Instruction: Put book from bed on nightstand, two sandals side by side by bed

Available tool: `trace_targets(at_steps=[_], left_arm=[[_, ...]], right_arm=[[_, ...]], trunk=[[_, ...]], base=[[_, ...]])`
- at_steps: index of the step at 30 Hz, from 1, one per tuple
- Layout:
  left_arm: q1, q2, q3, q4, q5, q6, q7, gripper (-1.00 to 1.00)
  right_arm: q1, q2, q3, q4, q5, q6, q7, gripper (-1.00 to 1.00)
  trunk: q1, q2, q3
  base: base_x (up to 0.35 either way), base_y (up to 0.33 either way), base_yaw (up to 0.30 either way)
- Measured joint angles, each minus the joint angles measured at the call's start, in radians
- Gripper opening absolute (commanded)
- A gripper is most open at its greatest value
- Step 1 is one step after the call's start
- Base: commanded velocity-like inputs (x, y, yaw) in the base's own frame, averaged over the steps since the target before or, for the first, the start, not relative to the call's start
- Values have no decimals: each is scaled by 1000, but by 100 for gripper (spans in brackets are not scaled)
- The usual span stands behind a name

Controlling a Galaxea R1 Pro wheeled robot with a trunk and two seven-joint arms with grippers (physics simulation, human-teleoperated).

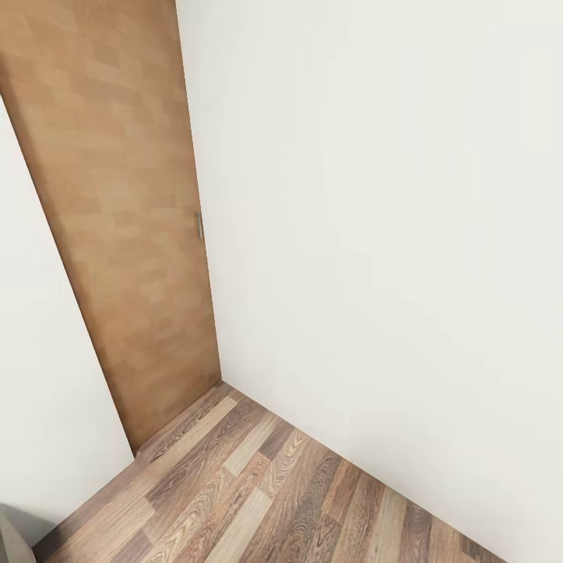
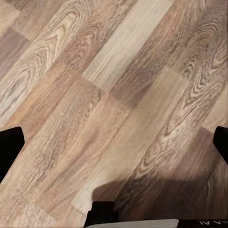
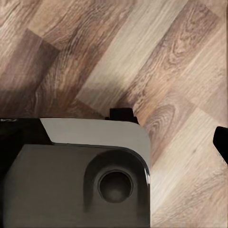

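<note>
1. The robot faces a corner of a room. A white wall runs along the right side and meets a brown wooden door at the left.
2. The door is shut flat. A small grey handle sits on its edge, right where it meets the white wall.
3. Another strip of white wall stands left of the door.
4. The floor is made of brown wood planks, some pale and some dark, with wavy grain lines.
5. The left claw hangs over the bare floor. Its two black fingertips peek in at the far sides of the left wrist view, wide apart, with nothing between them.
6. In the right wrist view, one black tip of the right claw shows at the side. I cannot tell if this claw is apart or together.
7. A big grey rounded part of the robot's body, with a round hole in it, sits close below that arm.
8. I can see no book, bed, nightstand or sandals from here, so I cannot tell where they are.
</note>
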Motion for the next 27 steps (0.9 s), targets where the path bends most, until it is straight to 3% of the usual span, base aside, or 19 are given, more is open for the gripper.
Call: trace_targets(at_steps=[2, 9, 14, 27], left_arm=[[-6, 0, 0, -20, 1, 10, 0, 100], [-8, 0, 1, -20, 4, 12, 0, 100], [-9, 0, 0, -6, 4, 11, -1, 100], [-8, 0, -1, 9, 4, 9, -1, 100]], right_arm=[[-1, 1, 1, -37, 1, 5, 3, 100], [-1, 4, -1, -41, -1, -110, 7, 100], [-1, 4, -3, -42, -4, -130, 7, 100], [-2, 3, -3, -42, -4, -133, 6, 100]], trunk=[[0, 0, 0], [0, 0, 0], [0, 0, 0], [0, 0, 3]], base=[[0, 0, 0], [0, 0, 0], [0, 0, 15], [0, 0, 255]])
